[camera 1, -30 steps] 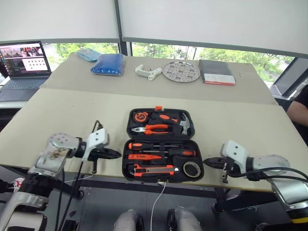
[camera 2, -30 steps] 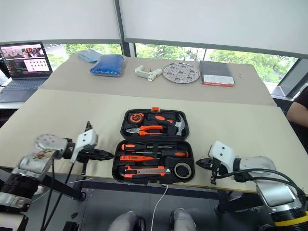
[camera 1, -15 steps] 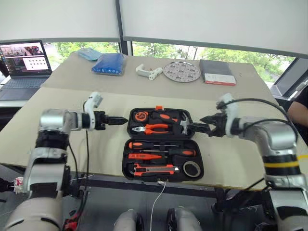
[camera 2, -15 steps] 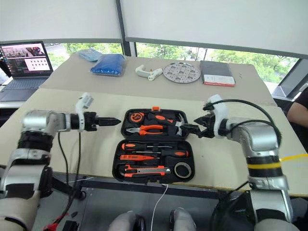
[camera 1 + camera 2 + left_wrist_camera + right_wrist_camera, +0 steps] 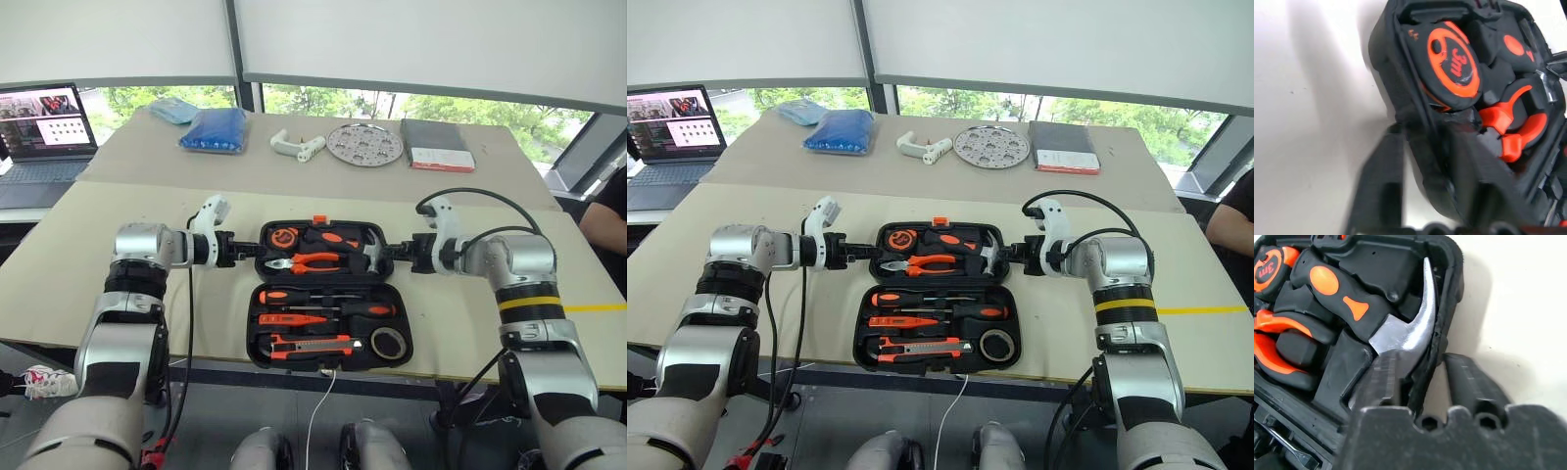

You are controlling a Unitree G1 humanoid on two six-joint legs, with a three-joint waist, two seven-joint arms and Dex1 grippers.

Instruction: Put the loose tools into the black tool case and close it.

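1. Window-side room, beige table (image 5: 147, 225) in front, laptop (image 5: 44, 122) far left on the back table.
2. Case (image 5: 257, 343) lies open flat at the near edge, centred between both arms.
3. Loose tools are all seated in the near half: 2 screwdrivers (image 5: 323, 296), tester (image 5: 294, 318), knife (image 5: 312, 343), tape roll (image 5: 389, 343). Nothing loose on the table near the case.
4. Far half holds pliers (image 5: 312, 261) and hammer (image 5: 372, 253).
5. Change: a sec ago both arms were low, beside the near half. Both have since swung up and in to the far half's side edges.
6. L gripper (image 5: 238, 251) is now at the far half's left edge, R gripper (image 5: 389, 253) at its right edge.
7. Meaning: loading looks done, only the close is left. Judged step: grab the far half both sides and fold it over the near half.
8. L jaws: narrow, straddling the rim. One L finger (image 5: 1378, 186) is outside the wall, the other inside by the tape measure (image 5: 1452, 63). Looks pinched on the wall.
9. R jaws: same. Outer R finger (image 5: 1474, 382) is on the table side, the inner one sits over the hammer head. They look closed on the rim, though a sliver of table shows by the outer finger, so grip firmness is unclear.
10. Risk: a thin-rim pinch may slip on lift, and uneven L/R lift could twist the hinge.
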